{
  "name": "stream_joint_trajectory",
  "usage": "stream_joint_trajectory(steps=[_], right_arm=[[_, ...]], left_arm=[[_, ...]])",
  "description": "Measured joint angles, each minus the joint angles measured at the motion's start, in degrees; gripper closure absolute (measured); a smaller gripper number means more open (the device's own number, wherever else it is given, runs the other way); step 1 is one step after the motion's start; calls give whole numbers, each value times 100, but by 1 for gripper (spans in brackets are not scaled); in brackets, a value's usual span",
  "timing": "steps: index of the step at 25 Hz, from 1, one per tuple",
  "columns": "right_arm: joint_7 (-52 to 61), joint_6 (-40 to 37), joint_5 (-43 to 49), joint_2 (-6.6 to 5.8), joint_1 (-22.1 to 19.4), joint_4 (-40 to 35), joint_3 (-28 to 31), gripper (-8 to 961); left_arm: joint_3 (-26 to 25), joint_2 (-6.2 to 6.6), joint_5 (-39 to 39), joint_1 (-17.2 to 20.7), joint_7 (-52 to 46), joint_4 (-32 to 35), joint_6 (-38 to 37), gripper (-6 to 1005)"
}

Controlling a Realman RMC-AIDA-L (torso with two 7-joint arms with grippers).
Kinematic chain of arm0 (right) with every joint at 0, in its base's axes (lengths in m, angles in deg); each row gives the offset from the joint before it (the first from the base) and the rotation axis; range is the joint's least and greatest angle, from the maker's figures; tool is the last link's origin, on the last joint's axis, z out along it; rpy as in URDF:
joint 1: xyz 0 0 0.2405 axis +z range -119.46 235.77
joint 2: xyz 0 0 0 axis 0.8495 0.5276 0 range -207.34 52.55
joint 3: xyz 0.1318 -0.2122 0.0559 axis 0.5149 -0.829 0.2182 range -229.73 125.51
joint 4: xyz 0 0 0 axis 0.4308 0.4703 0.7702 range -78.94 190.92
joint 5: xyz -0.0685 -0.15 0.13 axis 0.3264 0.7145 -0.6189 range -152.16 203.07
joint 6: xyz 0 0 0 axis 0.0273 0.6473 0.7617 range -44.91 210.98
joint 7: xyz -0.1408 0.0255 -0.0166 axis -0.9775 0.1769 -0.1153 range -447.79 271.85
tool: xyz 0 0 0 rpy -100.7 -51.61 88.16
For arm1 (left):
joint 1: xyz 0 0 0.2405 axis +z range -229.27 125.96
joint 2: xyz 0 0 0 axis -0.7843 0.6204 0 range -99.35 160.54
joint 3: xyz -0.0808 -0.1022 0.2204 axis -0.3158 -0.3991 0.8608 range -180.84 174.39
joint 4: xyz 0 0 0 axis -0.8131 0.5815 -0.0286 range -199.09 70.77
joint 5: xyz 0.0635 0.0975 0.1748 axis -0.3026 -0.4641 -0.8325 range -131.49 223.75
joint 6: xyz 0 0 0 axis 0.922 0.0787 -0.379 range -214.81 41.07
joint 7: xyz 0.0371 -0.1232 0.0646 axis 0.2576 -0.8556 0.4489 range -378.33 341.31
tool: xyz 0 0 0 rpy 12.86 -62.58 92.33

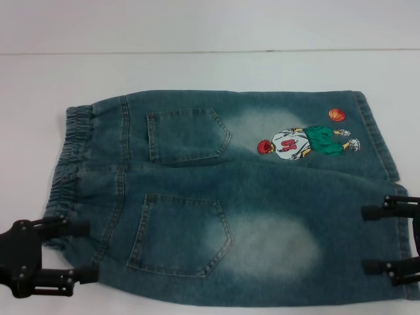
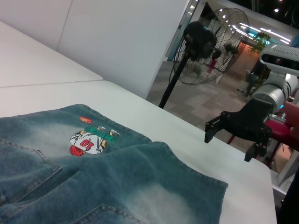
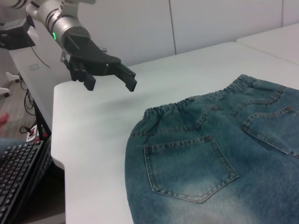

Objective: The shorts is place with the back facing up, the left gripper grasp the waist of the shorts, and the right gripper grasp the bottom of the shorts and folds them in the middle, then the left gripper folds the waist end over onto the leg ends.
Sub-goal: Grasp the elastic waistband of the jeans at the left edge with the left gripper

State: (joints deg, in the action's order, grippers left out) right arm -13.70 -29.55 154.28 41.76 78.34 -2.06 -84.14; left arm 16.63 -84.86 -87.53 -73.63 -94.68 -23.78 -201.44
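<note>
Denim shorts (image 1: 230, 197) spread flat on white table (image 1: 197, 65), back pockets up, ruffled waist (image 1: 72, 157) toward robot's left, leg hems (image 1: 387, 151) toward right beside embroidered basketball player (image 1: 305, 141) and orange ball (image 1: 336, 115). Left gripper (image 1: 65, 252) hovering at near corner of waist, fingers spread apart, nothing held; seen clear of the cloth in right wrist view, above the table (image 3: 110, 74). Right gripper (image 1: 377, 239) at near hem corner, fingers likewise apart and empty, off the fabric edge in left wrist view (image 2: 231, 140). Probably staged one per end so both near corners lift together for the middle fold. No grasp made yet.
</note>
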Motion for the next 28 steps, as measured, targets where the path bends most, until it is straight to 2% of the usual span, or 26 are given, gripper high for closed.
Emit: stream_joint_trajectory(steps=[11, 16, 20, 25, 28], right_arm=[[1, 4, 56, 6, 21, -4, -2, 29], [1, 26, 56, 20, 21, -4, 24, 29], [25, 35, 48, 10, 20, -4, 76, 28], [46, 114, 34, 5, 20, -13, 100, 28], [55, 216, 47, 12, 20, -11, 99, 28]], left_arm=[[2, 14, -2, 10, -3, 68, 61, 76], [-12, -12, 2, 14, -183, 166, 345, 81], [-16, -29, -10, 48, -712, 623, 480, 84], [38, -110, -157, 133, -1399, 1342, 609, 89], [114, -125, -447, 106, -1780, 1579, 748, 92]])
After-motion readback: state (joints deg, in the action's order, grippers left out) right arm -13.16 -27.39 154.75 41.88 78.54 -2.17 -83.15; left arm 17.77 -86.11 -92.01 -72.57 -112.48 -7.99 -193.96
